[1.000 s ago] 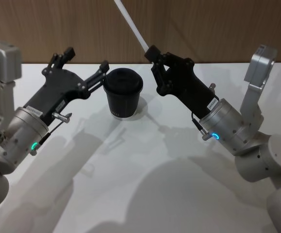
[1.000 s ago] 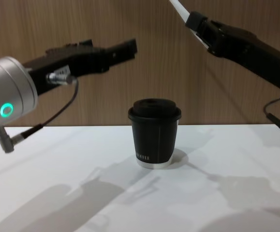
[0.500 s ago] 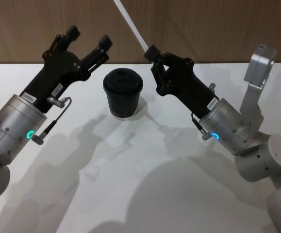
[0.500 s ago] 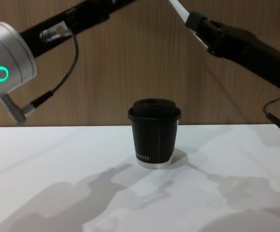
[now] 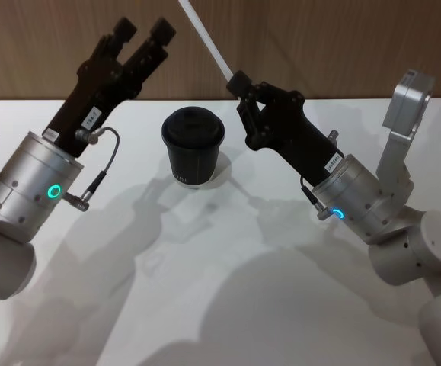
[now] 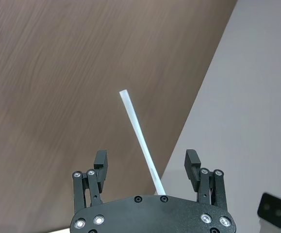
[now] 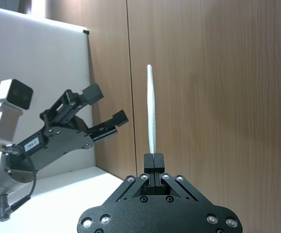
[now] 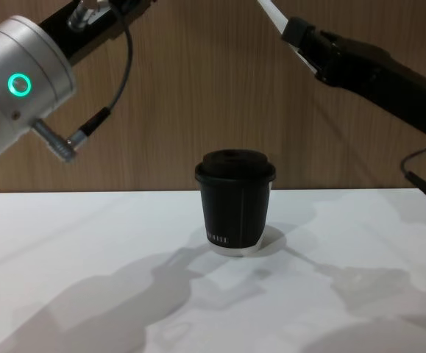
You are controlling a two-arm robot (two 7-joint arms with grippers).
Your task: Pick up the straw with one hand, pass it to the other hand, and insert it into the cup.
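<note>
Clamping the straw (image 5: 205,40) low, right pincer (image 5: 238,82); likely light, slippery; left pincer (image 5: 143,29), apart at upper left, should grip mid-shaft.

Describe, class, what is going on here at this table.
The right gripper is shut on the lower end of the white straw, holding it tilted in the air above the table. The left gripper, fingers open, is aimed at the straw from the other side but does not touch it. The black lidded cup stands on the table between the arms, with no straw in it yet.
</note>
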